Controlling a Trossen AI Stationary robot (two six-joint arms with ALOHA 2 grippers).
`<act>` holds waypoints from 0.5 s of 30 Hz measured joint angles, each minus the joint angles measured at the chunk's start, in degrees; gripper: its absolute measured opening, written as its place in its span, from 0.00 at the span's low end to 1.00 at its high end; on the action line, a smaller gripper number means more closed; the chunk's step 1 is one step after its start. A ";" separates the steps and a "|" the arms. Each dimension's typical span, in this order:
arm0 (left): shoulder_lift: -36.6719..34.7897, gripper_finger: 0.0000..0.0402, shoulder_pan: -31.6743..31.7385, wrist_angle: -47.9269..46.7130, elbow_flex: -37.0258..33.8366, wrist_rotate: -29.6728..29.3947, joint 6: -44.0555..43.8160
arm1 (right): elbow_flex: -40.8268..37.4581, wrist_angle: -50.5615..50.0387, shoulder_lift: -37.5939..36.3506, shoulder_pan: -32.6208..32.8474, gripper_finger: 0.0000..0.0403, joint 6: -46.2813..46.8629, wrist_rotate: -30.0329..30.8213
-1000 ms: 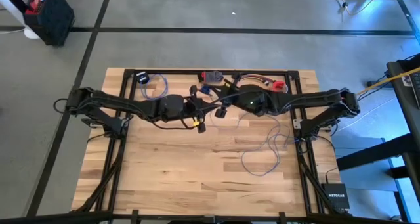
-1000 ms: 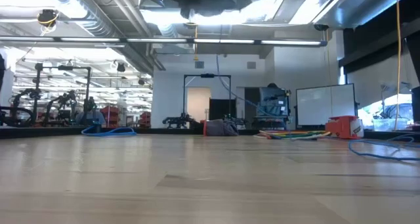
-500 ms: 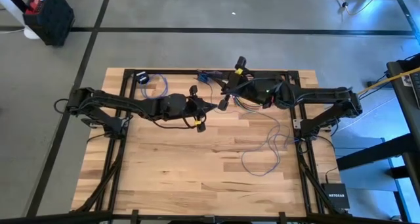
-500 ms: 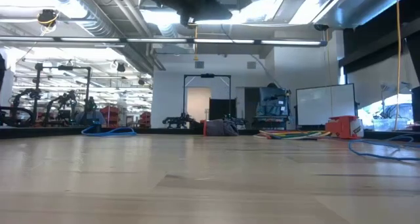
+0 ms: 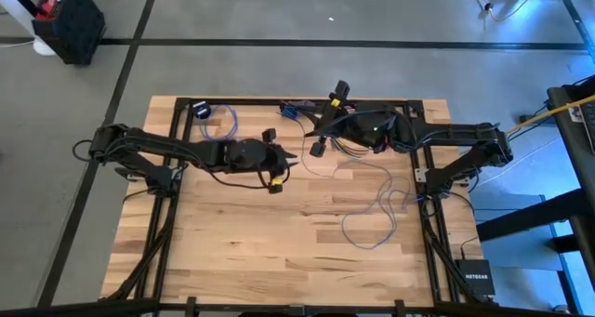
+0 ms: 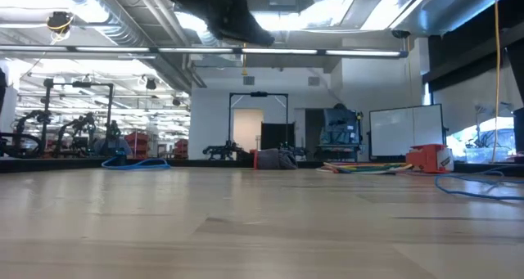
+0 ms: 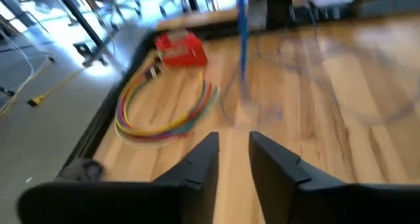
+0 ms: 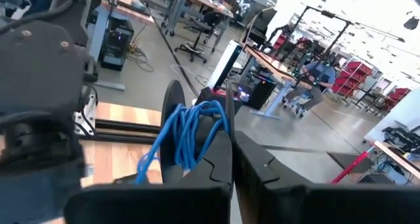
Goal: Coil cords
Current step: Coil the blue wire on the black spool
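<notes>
My right gripper (image 8: pixel 231 148) is raised over the table's far middle (image 5: pixel 314 136) and is shut on a bunch of blue cord loops (image 8: pixel 190 135). My left gripper (image 7: pixel 233 155) is open and empty, just to its left and nearer (image 5: pixel 284 159). A thin grey-lilac wire (image 5: pixel 376 210) lies in loose squiggles on the table's right half. A small black disc (image 5: pixel 201 111) with a wire loop lies at the far left corner. My right gripper pinches the blue cord's bunched loops (image 8: pixel 209 129) between its two shut fingers. The loops hang beside the fingertips, lifted clear of the table. A strand (image 8: pixel 149 159) trails down from the bunch.
A red box (image 7: pixel 180 50) and a coil of coloured cables (image 7: pixel 164 112) lie by the far edge. A dark metal frame (image 5: pixel 418 122) runs round the table. More blue cord lies on the wood at the low view's right (image 6: pixel 483 185).
My right gripper has drawn away from my left gripper toward the table's far edge, rising and tipping upward with the blue cord. My left gripper has drawn back a little toward the near left.
</notes>
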 joint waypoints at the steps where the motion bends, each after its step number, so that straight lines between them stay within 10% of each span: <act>1: -0.27 0.23 -0.33 -0.75 -0.03 0.01 0.55 | 0.00 -0.38 0.00 0.00 0.01 0.00 0.02; 8: -7.76 0.31 -2.30 -3.83 -0.08 0.01 0.96 | 0.00 -2.07 0.00 0.00 0.01 -0.02 0.52; 15: -7.78 0.29 -1.77 13.51 -6.31 5.37 4.55 | 0.00 -2.34 0.00 0.00 0.01 0.03 0.46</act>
